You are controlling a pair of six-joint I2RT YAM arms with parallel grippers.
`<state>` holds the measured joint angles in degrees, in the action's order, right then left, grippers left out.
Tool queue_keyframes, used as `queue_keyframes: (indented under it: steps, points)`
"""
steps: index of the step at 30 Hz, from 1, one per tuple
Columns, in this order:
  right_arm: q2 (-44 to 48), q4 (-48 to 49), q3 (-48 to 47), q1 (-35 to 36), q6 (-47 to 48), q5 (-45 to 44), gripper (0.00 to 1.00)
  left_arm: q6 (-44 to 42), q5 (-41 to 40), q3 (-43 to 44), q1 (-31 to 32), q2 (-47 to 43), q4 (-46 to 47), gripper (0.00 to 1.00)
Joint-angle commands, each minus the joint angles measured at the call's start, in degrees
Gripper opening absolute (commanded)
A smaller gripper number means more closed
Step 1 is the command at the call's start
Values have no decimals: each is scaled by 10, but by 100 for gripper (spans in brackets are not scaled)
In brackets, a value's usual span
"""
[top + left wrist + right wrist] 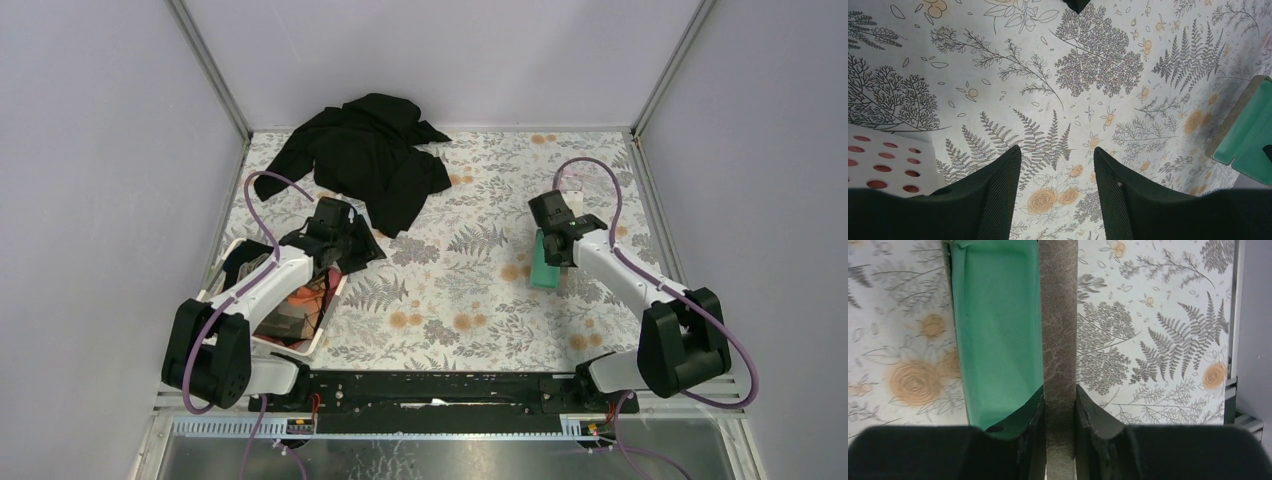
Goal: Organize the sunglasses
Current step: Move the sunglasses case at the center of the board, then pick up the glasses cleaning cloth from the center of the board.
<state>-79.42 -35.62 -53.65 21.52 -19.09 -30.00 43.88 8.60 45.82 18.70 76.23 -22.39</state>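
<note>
The pink sunglasses are in view at the back right of the table. The grey-brown case with green lining (pixel 546 266) is held open above the floral table at the right. My right gripper (pixel 560 245) is shut on the case's grey-brown wall (pixel 1060 340), one finger inside against the green lining (pixel 998 325), the other outside. My left gripper (pixel 350 245) is open and empty, held above the table beside the white basket (pixel 318 325). In the left wrist view its fingers (pixel 998 195) frame bare floral cloth, with the case's green edge (pixel 1248 135) at the far right.
A white perforated basket (pixel 883 160) with dark and orange items stands at the left front. A crumpled black garment (pixel 375 160) lies at the back centre-left. Grey walls enclose the table on three sides.
</note>
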Motion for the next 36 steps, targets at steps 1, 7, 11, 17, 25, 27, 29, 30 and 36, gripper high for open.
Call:
queue_keyframes:
  steps: [1,7,11,17,25,27,29,30,36]
  points:
    - [17,-7,6,-34,-3,-11,12,-14,4,-9,-4,-8,-4,60]
    - [-35,-5,-7,-46,-5,4,24,-13,5,-11,-4,-8,-5,60]
    - [-41,-6,-8,-46,-7,1,52,-13,-7,-6,-4,-13,-17,61]
    - [4,-13,-11,-46,-12,4,76,-13,-20,13,-9,-14,-30,63]
    - [125,-14,-52,-46,-22,106,92,-12,-131,74,-49,17,-80,71]
    - [152,-3,-51,-46,-32,152,92,-1,-158,90,-67,39,-82,70]
    - [172,10,-46,-46,-41,184,92,4,-171,119,-79,69,-79,68]
    - [180,14,-44,-47,-43,195,92,4,-180,136,-82,88,-74,68]
    - [212,20,-28,-46,-49,233,92,7,-218,239,-100,242,-66,65]
